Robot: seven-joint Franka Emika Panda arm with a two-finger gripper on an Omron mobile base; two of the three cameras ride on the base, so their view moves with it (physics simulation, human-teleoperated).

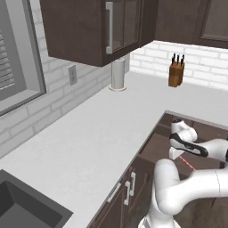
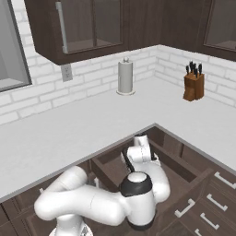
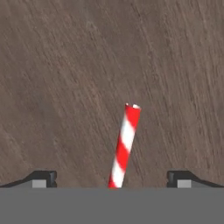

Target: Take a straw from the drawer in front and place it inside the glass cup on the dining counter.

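Drawer (image 2: 182, 173) stands open; fingers (image 3: 111, 177) spread wide either side of the straw (image 3: 124, 146) (not yet gripped). Lifting and cup placement remain.

paper towel roll (image 1: 118, 74), knife block (image 1: 176, 72) on wall counter (image 1: 80, 138).

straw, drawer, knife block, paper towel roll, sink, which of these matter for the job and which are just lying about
For the job:
- straw, red and white, lying between the tips of the pincer
- drawer, pulled open, the pincer down inside it

Just lying about:
- knife block on the wall counter
- paper towel roll by the wall
- sink
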